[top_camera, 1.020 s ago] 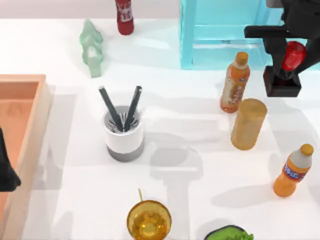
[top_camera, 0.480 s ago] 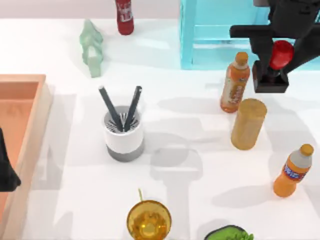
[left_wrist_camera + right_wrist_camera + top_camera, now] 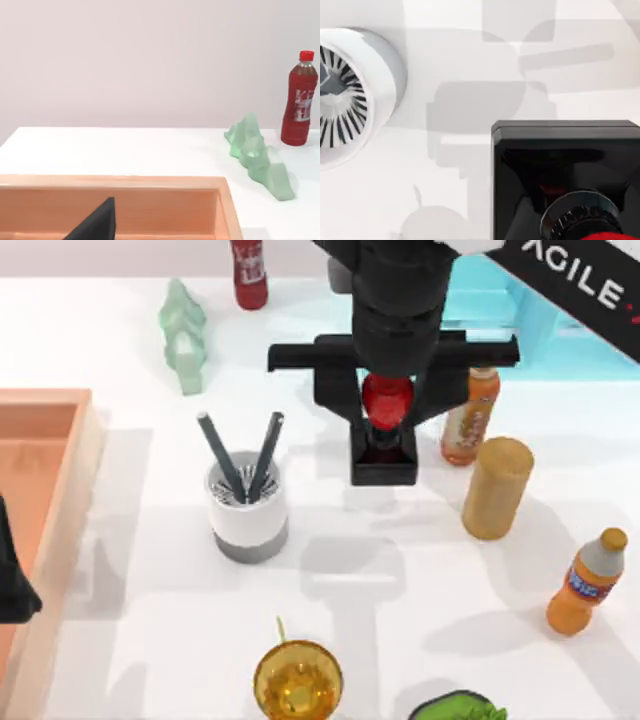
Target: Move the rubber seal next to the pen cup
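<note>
The right arm is reaching over the middle of the table (image 3: pixel 120 570) from the far right corner. Its gripper (image 3: pixel 385 445) is hanging above the surface, a little toward the far edge from the centre. The rubber seal (image 3: pixel 384 462) is sitting under the gripper, with its own red ball handle on top, and looks carried by it, but the body of the arm is covering the fingers, so how far the jaws are open cannot be told. In the right wrist view the seal (image 3: pixel 565 150) is showing as a black block above the white surface.

The pen cup (image 3: pixel 248 505) is standing upright left of the centre, with two dark pens (image 3: pixel 243 455) leaning out of it. The seal is near the cup, on its right, and not touching it.

An orange bottle (image 3: pixel 470 415) and a tan cylinder (image 3: pixel 496 487) are standing just right of the gripper. The left arm is staying parked at the left edge, over a wooden tray (image 3: pixel 40 490); its gripper (image 3: pixel 12 585) is partly in view and its jaws cannot be judged.
</note>
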